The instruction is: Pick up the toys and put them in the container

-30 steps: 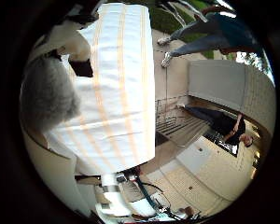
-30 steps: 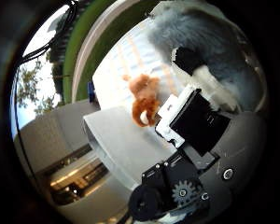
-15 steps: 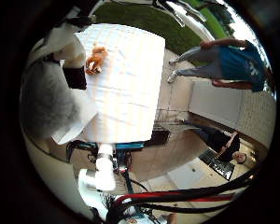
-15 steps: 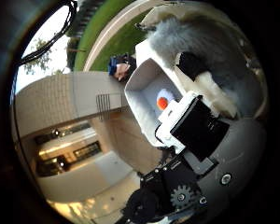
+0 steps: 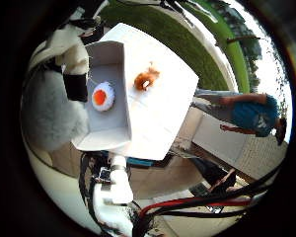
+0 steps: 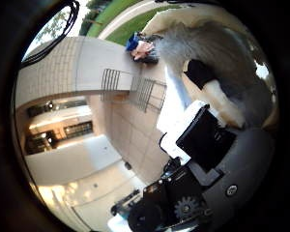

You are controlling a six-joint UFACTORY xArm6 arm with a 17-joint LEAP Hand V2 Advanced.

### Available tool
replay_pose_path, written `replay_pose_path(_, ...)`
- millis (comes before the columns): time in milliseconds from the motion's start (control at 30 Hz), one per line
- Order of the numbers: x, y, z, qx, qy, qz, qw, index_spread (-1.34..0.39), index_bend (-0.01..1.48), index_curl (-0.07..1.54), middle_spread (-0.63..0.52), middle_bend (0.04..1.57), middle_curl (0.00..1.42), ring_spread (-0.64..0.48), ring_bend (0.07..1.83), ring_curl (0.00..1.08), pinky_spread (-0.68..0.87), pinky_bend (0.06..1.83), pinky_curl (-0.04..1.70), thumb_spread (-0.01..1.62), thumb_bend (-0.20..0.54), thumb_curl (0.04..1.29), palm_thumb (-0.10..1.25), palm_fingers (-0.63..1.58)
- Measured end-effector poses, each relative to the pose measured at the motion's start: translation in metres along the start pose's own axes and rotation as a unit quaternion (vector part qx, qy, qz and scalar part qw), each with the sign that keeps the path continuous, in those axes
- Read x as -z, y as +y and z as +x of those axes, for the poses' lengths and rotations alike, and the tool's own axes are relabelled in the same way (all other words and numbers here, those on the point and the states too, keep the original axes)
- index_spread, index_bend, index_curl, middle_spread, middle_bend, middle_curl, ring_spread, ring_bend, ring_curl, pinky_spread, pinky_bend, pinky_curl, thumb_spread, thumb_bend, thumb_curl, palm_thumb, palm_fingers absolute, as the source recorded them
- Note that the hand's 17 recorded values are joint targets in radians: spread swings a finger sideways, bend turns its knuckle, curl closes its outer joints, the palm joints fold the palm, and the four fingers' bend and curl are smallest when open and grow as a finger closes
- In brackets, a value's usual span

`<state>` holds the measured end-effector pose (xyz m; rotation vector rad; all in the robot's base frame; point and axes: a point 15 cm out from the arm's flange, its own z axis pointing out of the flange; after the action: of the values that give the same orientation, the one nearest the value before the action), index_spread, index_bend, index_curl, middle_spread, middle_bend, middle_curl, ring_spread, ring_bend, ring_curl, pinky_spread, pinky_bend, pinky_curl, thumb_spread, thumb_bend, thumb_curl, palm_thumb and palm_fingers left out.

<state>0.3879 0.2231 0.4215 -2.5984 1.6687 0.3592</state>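
From the little finger side of the palm we see the right hand (image 5: 64, 74) at the edge of the view, its white and black fingers curled around a grey furry toy (image 5: 47, 116) that fills much of that side, so it sits close against the palm. The hand is closed on it in a full grasp rather than a fingertip pinch. Just beside the fur lies the white container (image 5: 108, 131), an open box standing on the white table (image 5: 172, 98). Inside it, on the floor of the box, we find one round white toy with an orange centre (image 5: 102, 97). Outside the box, on the table top and a little apart from the container's wall, lies a small orange plush toy (image 5: 146, 79). Below the table edge we make out white parts of the arm (image 5: 113, 192).

From the thumb side of the palm we see the same grey furry toy pressed along the white and black fingers (image 6: 203, 130), with a black pad set against the fur. The geared black body of the hand takes up the near edge. Beyond it we see a tiled floor (image 6: 130, 130) and a metal rack (image 6: 135, 89) standing on it; the container and the table do not appear in this view.
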Motion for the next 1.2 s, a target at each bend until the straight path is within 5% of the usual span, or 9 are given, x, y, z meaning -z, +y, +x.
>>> replay_pose_path(333, -0.074, -0.05, 0.004, -0.017, -0.002, -0.042, 0.999, -0.89, 0.85, -0.01, -0.18, 1.07, 1.01, -0.03, 1.44, 0.69, 0.15, 1.48, 0.77, 1.22, -0.031, 0.61, 0.85, 0.76)
replay_pose_path(500, -0.097, -0.048, 0.006, -0.018, -0.003, -0.075, 0.997, -0.53, 0.62, 0.0, -0.13, 0.74, 0.88, 0.03, 1.36, 0.64, 0.22, 1.52, 0.77, 1.22, -0.029, 0.57, 0.82, 0.39)
replay_pose_path(567, -0.102, -0.045, 0.004, -0.014, -0.002, -0.085, 0.996, -0.42, 0.66, 0.06, -0.08, 0.5, 0.77, 0.12, 1.16, 0.58, 0.27, 1.44, 0.75, 1.22, -0.027, 0.56, 0.8, 0.02)
replay_pose_path(667, -0.107, -0.036, 0.003, -0.006, -0.002, -0.108, 0.994, -0.38, 0.68, 0.1, -0.01, 0.34, 0.62, 0.22, 0.85, 0.43, 0.35, 1.2, 0.63, 1.22, -0.026, 0.53, 0.78, -0.18)
replay_pose_path(867, -0.102, -0.027, 0.005, 0.026, -0.009, -0.122, 0.992, -0.41, 0.49, 0.13, 0.07, 0.15, 0.48, 0.29, 0.59, 0.31, 0.42, 0.94, 0.48, 1.22, -0.022, 0.5, 0.78, -0.15)
replay_pose_path(1200, -0.039, -0.014, 0.042, 0.019, -0.042, -0.056, 0.997, -0.42, 0.3, 0.18, 0.08, 0.17, 0.36, 0.3, 0.49, 0.29, 0.45, 0.75, 0.36, 1.2, -0.022, 0.48, 0.79, -0.02)
